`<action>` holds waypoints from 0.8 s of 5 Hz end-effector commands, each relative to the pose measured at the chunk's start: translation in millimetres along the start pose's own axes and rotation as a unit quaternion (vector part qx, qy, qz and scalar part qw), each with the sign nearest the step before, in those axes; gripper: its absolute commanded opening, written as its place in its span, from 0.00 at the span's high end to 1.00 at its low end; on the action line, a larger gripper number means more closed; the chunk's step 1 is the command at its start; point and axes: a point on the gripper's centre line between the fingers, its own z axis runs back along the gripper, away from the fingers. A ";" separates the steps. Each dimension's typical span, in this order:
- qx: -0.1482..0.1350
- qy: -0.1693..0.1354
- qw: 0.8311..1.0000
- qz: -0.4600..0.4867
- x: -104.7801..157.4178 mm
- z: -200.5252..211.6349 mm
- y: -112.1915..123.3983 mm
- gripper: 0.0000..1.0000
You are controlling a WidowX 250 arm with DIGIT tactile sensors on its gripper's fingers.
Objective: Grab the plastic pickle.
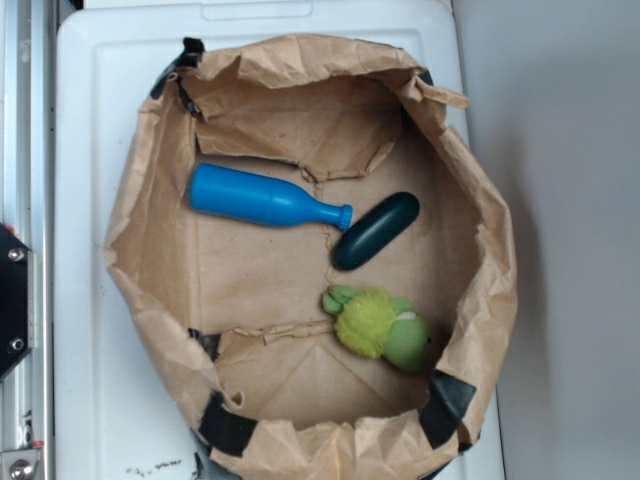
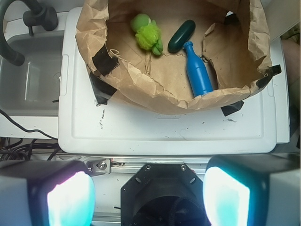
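Gripper (image 2: 148, 195) appears only in the wrist view, at the bottom of the frame: two fingers (image 2: 70, 200) with pale glowing pads, one at the lower left and one at the lower right, spread wide apart with nothing between them. It sits well short of the paper bin, over a metal rail at the near edge of the white lid (image 2: 164, 129).

Plastic pickle (image 1: 376, 231) — dark green, glossy, capsule-shaped — lies on the floor of the brown paper bin (image 1: 480, 300), right of centre in the exterior view, slanting from lower left to upper right. Its lower left end is just beside the cap of the blue bottle (image 1: 265, 199); whether the two touch cannot be told. The bottle lies on its side, body toward the left of the frame, neck pointing right.

Yellow-green plush toy (image 1: 378, 325) lies below the pickle in the exterior view, near it but apart, close to the bin's lower right wall.

In the wrist view the same three items sit at the top of the frame — plush toy (image 2: 147, 34) at left, pickle (image 2: 181, 36) in the middle, bottle (image 2: 197, 71) reaching down to the right. Black tape (image 1: 446, 405) patches the bin's crumpled rim at several points. A grey tub (image 2: 33, 75) stands at the upper left of the wrist view.
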 end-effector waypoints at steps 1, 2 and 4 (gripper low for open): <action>0.000 0.000 1.000 0.000 0.0 0.0 0.0 0.00; -0.014 -0.026 0.999 0.012 49.1 -10.6 -2.3 0.00; -0.052 -0.055 0.997 0.001 146.3 -50.9 16.2 0.00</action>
